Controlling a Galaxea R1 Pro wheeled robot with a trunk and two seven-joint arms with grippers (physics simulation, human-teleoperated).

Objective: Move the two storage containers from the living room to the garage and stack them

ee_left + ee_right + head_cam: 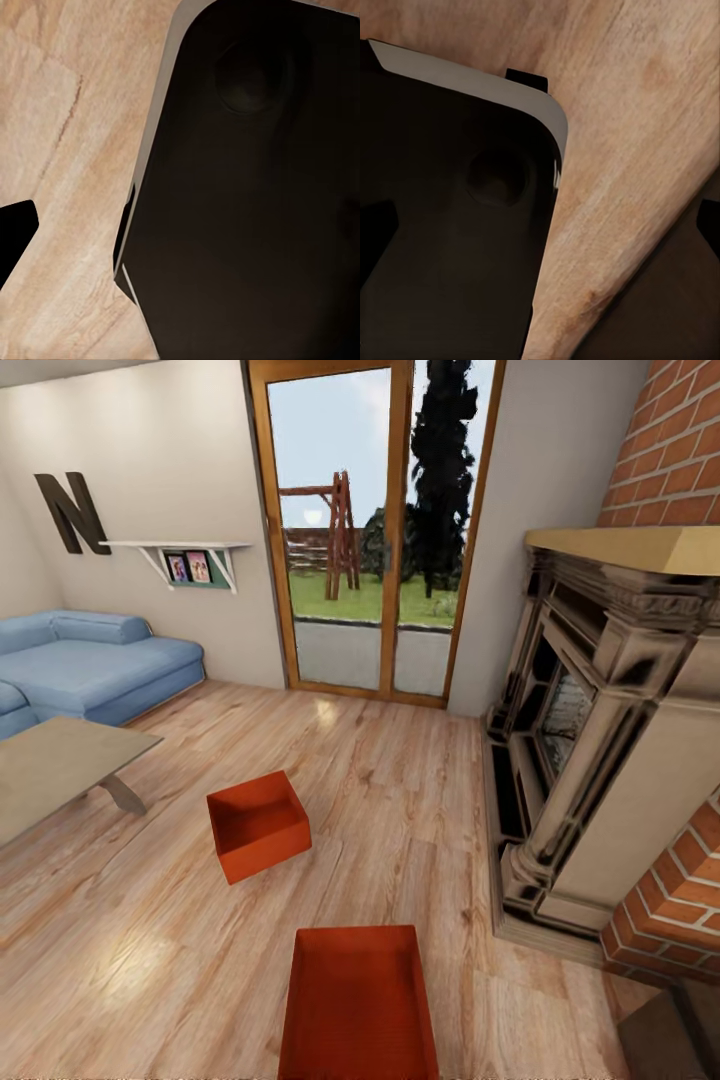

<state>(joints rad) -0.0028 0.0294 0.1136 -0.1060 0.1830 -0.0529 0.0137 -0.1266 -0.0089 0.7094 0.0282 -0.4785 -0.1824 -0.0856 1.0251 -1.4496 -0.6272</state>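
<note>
In the head view we looked into the living room, over a light wood plank floor [400, 810]. Two orange-red storage containers sat on that floor, both open at the top and apart from each other. The nearer container [358, 1005] lay close to the robot, low in the middle of the view, its near end cut off by the picture's edge. The farther container [258, 825] stood beyond it and a little to the left, turned at an angle. A low grey surface [55, 765] stood to the left of the farther container, with a blue corner sofa [95, 665] behind it against the beige wall. Wood-framed glass doors [370, 530] faced us at the back, and a stone fireplace [600, 740] with a brick surround filled the right side.

In the left wrist view we saw a dark rounded robot body part [255, 187] over the plank floor; we could not tell whether the left tool was wide or narrow.

In the right wrist view a similar dark part [450, 217] lay over the same floor, and the right tool's state could not be told either.
</note>
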